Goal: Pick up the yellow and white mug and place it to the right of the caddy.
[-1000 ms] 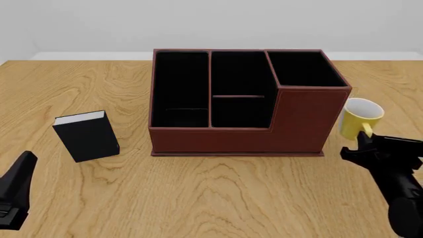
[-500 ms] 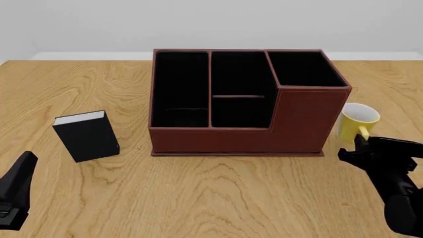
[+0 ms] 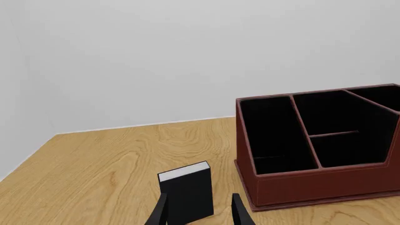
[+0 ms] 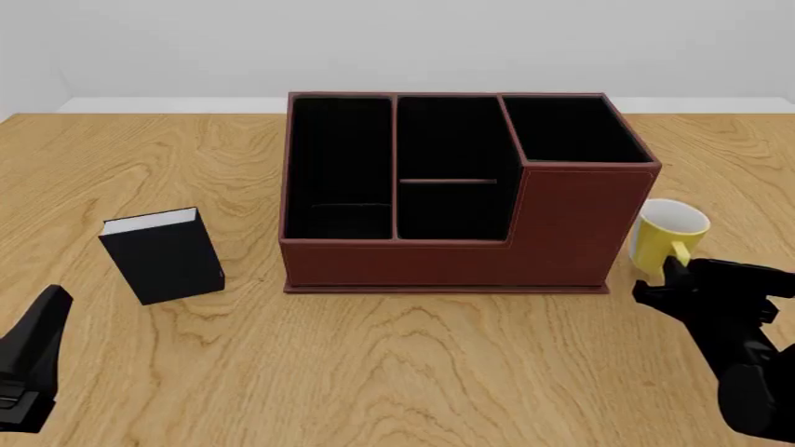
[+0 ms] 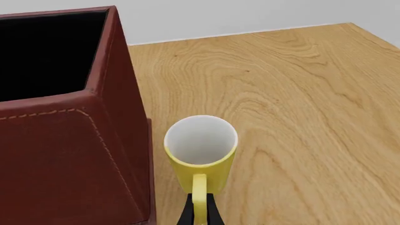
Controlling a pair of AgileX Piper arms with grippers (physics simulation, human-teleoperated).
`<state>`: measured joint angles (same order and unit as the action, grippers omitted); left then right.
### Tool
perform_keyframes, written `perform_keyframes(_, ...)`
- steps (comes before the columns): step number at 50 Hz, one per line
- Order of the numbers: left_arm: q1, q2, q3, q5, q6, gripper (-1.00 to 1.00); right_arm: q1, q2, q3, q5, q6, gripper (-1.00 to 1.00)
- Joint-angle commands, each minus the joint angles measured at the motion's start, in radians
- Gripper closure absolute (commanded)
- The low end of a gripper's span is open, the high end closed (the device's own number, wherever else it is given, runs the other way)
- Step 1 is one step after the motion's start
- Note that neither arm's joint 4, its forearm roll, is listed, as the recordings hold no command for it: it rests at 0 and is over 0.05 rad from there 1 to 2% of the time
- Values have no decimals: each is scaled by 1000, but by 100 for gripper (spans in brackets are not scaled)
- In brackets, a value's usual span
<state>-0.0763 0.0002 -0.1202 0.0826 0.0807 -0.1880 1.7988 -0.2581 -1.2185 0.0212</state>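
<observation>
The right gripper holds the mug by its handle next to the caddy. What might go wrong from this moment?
1. The right gripper pinches only the thin handle of the mug, so the mug may swing or tip on release.
2. The mug stands very near the caddy wall; a small sideways move may knock it against that wall.

Bright, even, diffuse light; sharp renders throughout, with only faint soft shadows and no glare.

Yellow mug (image 4: 666, 235), reddish-brown caddy (image 4: 460, 251)
</observation>
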Motion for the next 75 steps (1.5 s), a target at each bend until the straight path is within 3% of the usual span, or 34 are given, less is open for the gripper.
perform_keyframes(1,0,0,3,-1,1,-100,-1,24,-15,-1,8,100)
perform_keyframes(55,-6,0,5,4,7,-100,-17,101,-49,-1,27,100)
perform_keyframes(56,-7,0,5,4,8,-100,-14,99,-46,-1,31,-100)
perform_keyframes(75,-7,0,17,-6,8,-100,-15,111,-51,-1,26,-100)
